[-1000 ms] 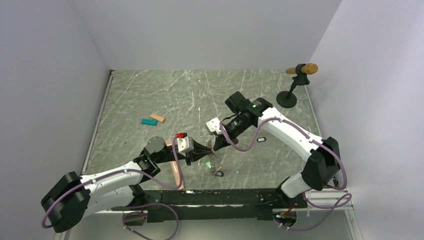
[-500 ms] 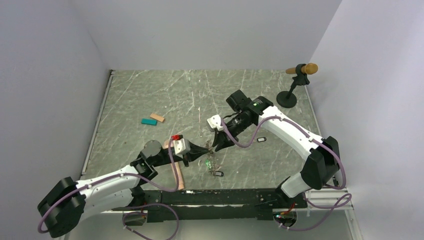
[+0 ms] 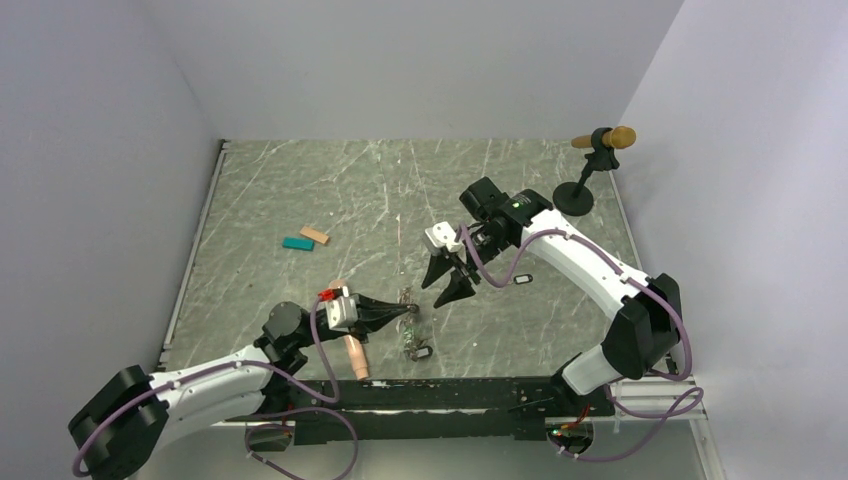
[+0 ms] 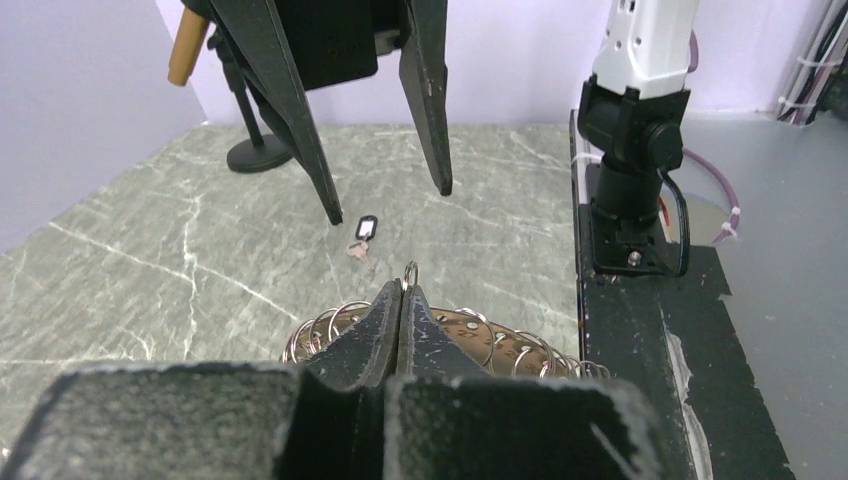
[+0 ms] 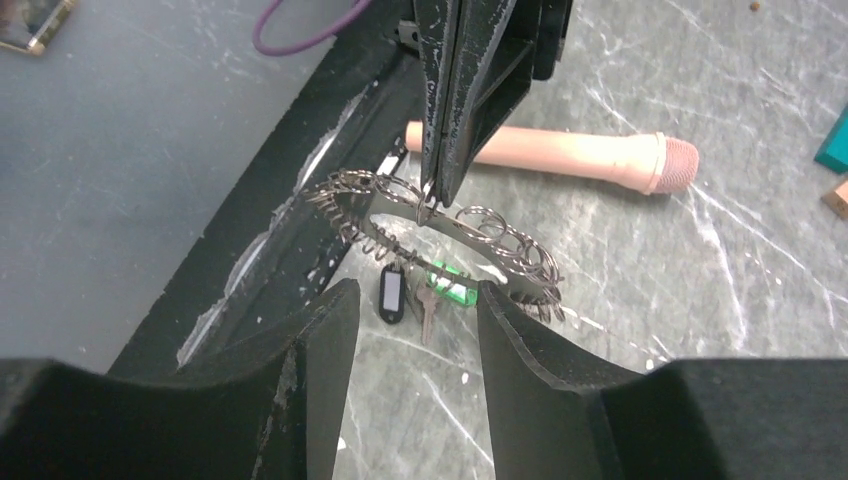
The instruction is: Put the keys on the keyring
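The left gripper is found fully closed, its tips pinching the large thin loop of dark grey metal, the keyring, near the table's front edge, just beside a peach cylinder. Compared with a second ago, this gripper has been drawn back toward its base with the loop carried along. The right gripper, previously tip to tip with the left, is now withdrawn and spread wide, holding nothing. A black-headed key and a green-headed key are seen under the loop, apparently threaded on. One loose key with a black head is left on the marble table, well apart. It is judged that one threading has been completed and the loose key is due next.
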You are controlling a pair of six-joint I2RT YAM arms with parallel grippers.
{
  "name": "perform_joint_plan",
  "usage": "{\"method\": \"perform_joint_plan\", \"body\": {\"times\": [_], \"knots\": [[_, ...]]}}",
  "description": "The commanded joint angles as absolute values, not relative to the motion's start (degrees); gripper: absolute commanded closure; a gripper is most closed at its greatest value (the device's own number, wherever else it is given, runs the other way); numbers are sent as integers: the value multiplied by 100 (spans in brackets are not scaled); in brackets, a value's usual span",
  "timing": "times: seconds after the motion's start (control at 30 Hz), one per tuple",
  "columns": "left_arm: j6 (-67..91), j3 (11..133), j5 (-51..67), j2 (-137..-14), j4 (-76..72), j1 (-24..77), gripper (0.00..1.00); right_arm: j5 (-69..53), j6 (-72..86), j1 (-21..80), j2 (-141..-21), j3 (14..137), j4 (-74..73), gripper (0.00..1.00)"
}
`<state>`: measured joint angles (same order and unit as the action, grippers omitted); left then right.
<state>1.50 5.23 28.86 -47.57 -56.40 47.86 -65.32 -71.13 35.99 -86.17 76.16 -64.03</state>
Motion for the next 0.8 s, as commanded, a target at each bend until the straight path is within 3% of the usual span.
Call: {"method": "perform_joint_plan", "body": {"times": [0.0,0.2,0.77], "knots": [[457,571,3010,-4929,-6874,4755,100,-7251,-7312,3636,-8439,7546,-6388,49],[817,596,2805,-5412,-7566,4757,100,-7389,-7048,3708,-8460,7446,-6117,51],[1118,712,2516,-5498,-7512,4762,100,-7317,-6181,3881,-8590,7277,-5369,62]]}}
